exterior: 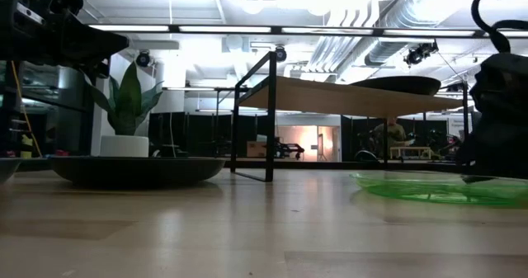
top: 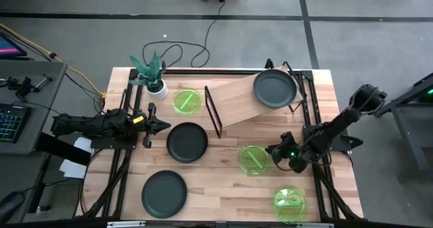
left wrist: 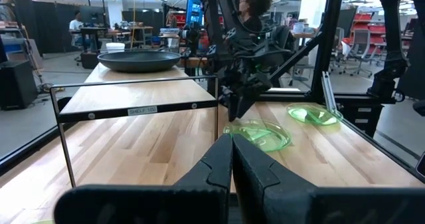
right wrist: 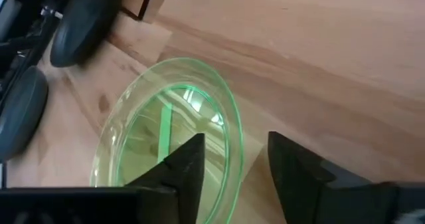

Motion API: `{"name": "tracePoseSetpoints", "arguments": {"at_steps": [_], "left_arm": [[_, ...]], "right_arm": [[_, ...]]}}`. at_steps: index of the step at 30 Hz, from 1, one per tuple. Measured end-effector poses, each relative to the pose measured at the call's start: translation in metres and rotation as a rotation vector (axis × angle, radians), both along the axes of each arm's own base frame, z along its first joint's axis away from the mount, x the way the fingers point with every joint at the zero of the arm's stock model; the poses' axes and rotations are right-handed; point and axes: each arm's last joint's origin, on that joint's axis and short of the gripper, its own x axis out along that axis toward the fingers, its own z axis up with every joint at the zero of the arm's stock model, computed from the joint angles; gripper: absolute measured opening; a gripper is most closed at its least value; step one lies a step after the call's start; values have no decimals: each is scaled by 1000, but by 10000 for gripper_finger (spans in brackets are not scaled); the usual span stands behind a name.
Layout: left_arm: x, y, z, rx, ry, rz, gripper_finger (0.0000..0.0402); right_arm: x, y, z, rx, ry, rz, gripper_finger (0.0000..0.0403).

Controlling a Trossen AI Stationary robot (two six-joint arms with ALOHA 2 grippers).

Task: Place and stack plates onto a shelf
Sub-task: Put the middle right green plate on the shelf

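A light-wood table [top: 223, 180] carries a tilted wooden shelf [top: 237, 99] on a thin black frame, its long axis running across the table. Six round plates are out: three matte dark grey plates, one on the shelf [top: 275, 88] and two on the table [top: 187, 141] [top: 164, 192], and three translucent green plates [top: 187, 101] [top: 254, 159] [top: 289, 203]. The right gripper [right wrist: 232, 159], fingers spread, straddles the middle green plate's rim. The left gripper [top: 162, 126], fingers pressed together, hovers beside a grey plate.
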Motion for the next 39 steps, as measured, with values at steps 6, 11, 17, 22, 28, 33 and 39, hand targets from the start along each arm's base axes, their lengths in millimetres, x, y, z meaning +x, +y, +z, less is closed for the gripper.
{"name": "tracePoseSetpoints", "arguments": {"at_steps": [6, 11, 17, 22, 28, 33, 39], "left_arm": [[0, 0, 0, 0, 0, 0, 3], [0, 0, 0, 0, 0, 0, 3], [0, 0, 0, 0, -1, 0, 3], [0, 0, 0, 0, 0, 0, 3], [0, 0, 0, 0, 0, 0, 3], [0, 0, 0, 0, 0, 0, 3], [0, 0, 0, 0, 0, 0, 3]], "right_arm": [[5, 5, 4, 35, 19, 81, 165], [8, 9, 3, 35, 51, 118, 165], [9, 10, -6, 20, 93, 101, 128], [11, 12, -5, 26, 87, 94, 15], [22, 20, 16, 84, 27, 139, 3], [26, 26, 32, 103, -7, 220, 1], [29, 24, 47, 127, -66, 289, 0]]}}
